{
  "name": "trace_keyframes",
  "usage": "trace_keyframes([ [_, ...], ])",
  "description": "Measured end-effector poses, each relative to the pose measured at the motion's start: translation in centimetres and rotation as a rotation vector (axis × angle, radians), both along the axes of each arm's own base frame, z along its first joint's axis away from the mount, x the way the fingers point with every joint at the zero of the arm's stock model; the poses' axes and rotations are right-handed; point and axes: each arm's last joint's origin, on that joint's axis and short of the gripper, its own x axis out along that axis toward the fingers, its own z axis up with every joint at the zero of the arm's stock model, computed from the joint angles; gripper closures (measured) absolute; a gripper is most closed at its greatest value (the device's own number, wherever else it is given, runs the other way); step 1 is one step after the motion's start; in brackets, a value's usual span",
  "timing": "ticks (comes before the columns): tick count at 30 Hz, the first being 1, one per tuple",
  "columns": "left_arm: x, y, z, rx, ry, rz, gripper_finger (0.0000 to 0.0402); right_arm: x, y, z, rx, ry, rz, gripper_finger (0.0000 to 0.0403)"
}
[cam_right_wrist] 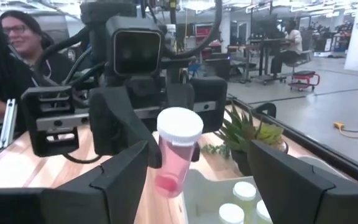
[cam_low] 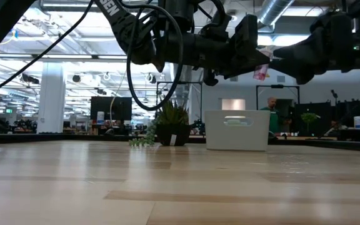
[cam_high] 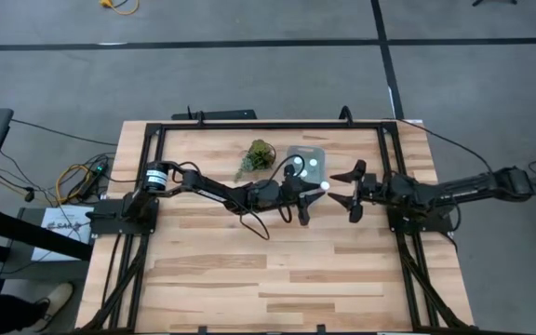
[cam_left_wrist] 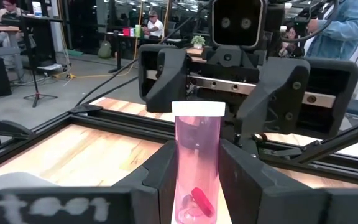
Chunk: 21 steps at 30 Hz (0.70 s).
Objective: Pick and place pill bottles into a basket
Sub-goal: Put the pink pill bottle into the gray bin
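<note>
Wooden tabletop (cam_high: 277, 270), frame centre: left gripper (cam_left_wrist: 194, 177) pinching a pink pill bottle (cam_left_wrist: 197, 163) upright, raised just below the basket (cam_high: 307, 164). Right gripper (cam_right_wrist: 197, 165) faces it, fingers spread wide either side.

little readable text, a few letters on the left arm, blurred marking on the left gripper (cam_left_wrist: 197, 186)

high: overhead, far | low: tabletop, level | wrists: close, facing each other
</note>
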Motion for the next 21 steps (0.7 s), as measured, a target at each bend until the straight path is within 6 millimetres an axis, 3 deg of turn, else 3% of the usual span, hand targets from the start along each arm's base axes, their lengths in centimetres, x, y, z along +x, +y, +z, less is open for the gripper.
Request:
trace_keyframes([
  [21, 0.0, 0.1, -0.2, 0.036, 0.031, 0.012, 0.0308, 4.1, -0.1, 1.0, -0.026, 0.079, 0.011, 0.0144],
])
